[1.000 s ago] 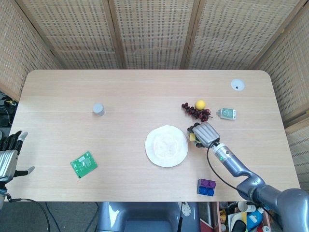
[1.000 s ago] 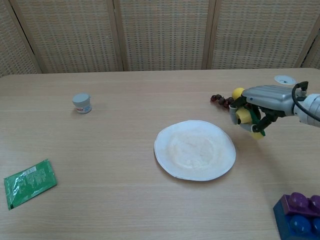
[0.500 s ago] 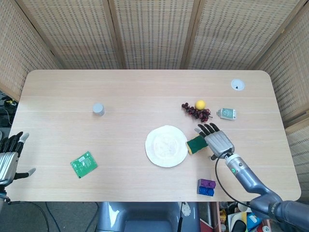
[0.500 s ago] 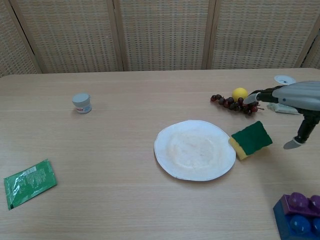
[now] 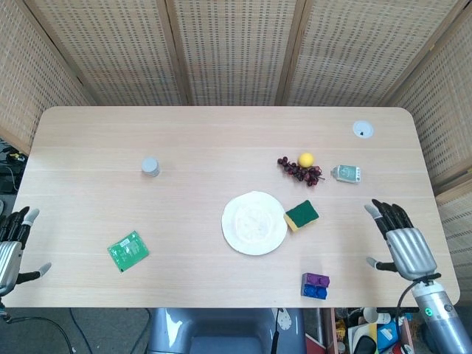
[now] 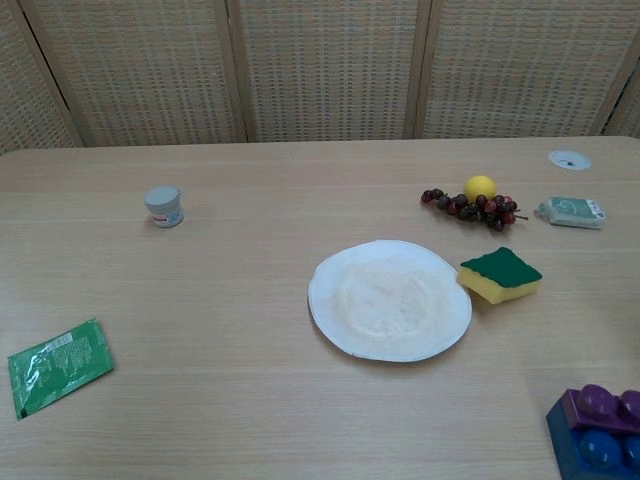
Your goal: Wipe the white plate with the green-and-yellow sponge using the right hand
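Observation:
The white plate [image 5: 254,222] [image 6: 390,298] lies flat near the table's middle. The green-and-yellow sponge [image 5: 302,215] [image 6: 500,274] rests on the table, green side up, touching or just off the plate's right rim. My right hand [image 5: 403,244] hovers over the table's right edge, well away from the sponge, fingers spread and holding nothing. My left hand [image 5: 12,243] hangs off the table's left edge, fingers apart and empty. Neither hand shows in the chest view.
Dark grapes [image 5: 300,170] and a yellow lemon [image 5: 305,159] lie behind the sponge, with a small green-labelled packet [image 5: 346,173] to their right. Purple-and-blue blocks [image 5: 316,285] sit front right, a green sachet [image 5: 127,251] front left, a grey pot [image 5: 150,166] further back left.
My right hand let the sponge go beside the plate, then drew back to the table's right edge. The sponge settled flat. The left hand rose slightly.

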